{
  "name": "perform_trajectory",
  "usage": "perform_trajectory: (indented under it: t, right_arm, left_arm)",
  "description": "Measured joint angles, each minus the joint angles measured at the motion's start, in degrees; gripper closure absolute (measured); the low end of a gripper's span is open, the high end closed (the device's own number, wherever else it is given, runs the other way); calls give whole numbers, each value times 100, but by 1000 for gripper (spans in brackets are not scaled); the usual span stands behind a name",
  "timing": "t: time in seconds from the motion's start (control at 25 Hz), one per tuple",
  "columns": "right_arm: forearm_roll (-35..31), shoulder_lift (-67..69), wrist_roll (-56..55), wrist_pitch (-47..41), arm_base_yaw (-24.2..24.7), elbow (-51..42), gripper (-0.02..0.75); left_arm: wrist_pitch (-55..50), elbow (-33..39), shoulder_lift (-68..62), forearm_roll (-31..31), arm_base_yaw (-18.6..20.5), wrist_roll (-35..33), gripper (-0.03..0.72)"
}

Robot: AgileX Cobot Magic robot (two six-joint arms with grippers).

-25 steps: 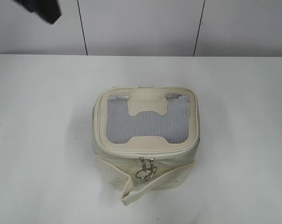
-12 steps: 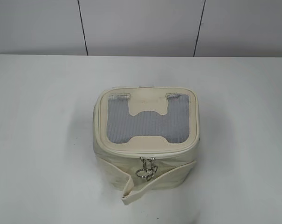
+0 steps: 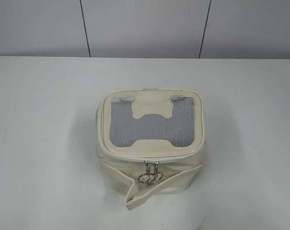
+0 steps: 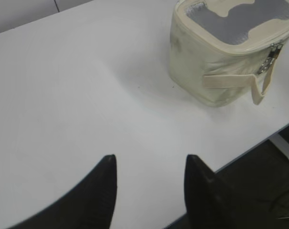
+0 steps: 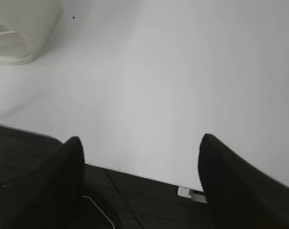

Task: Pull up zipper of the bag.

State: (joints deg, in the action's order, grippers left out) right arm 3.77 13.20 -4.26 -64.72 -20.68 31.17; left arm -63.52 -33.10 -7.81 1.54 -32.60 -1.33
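The bag (image 3: 149, 143) is seen at table centre, its zipper (image 3: 149, 157) closed, both sliders met at six o'clock. The task is judged essentially done. The left gripper (image 4: 150, 179) is half spread, the right gripper (image 5: 140, 164) wide; nothing is held.

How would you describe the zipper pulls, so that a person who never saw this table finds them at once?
On the white table stands one small cream bag with a grey panel on its lid. Look at the middle of its near side, just under the lid rim: two silver zipper pulls with rings hang side by side, the only metal there, above the loose cream strap.
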Motion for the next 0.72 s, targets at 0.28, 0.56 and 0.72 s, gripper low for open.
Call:
perform_trajectory:
  t: [0.28,0.56,0.72]
  right_arm:
    - [-45,-1167,56,-27,0,-50,218]
    - [-50,-1269,115,399,0,-250,223]
    - [-82,-1269,664,461,0,-256,223]
  left_arm:
    - [226,184,506,-154,0,-5,327]
    - [302,230,513,-154,0,-266,327]
    - [302,237,513,-154,0,-395,327]
